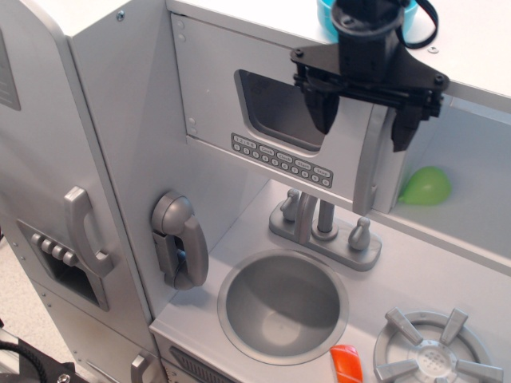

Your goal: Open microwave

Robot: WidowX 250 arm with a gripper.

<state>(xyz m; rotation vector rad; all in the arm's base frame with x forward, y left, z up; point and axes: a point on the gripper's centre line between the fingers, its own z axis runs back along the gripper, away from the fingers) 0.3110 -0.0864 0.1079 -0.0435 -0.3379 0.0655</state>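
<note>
The microwave (239,96) is a silver-grey compartment in the upper middle of the toy kitchen. Its door has a rounded window (271,108), a row of small buttons (281,160) and a vertical bar handle (372,159) at its right edge. The door looks shut or nearly shut. My black gripper (363,120) hangs in front of the door's upper right. It is open, one finger (321,108) left of the handle over the window's right side and the other (403,128) right of the handle. The handle's top sits between them, untouched as far as I can tell.
A blue bowl (329,12) stands on top of the unit behind my gripper. A green object (425,185) lies in the open shelf right of the microwave. Below are a faucet (323,226), a round sink (283,306), a toy phone (180,239), a burner (431,351) and the fridge door (48,175) at left.
</note>
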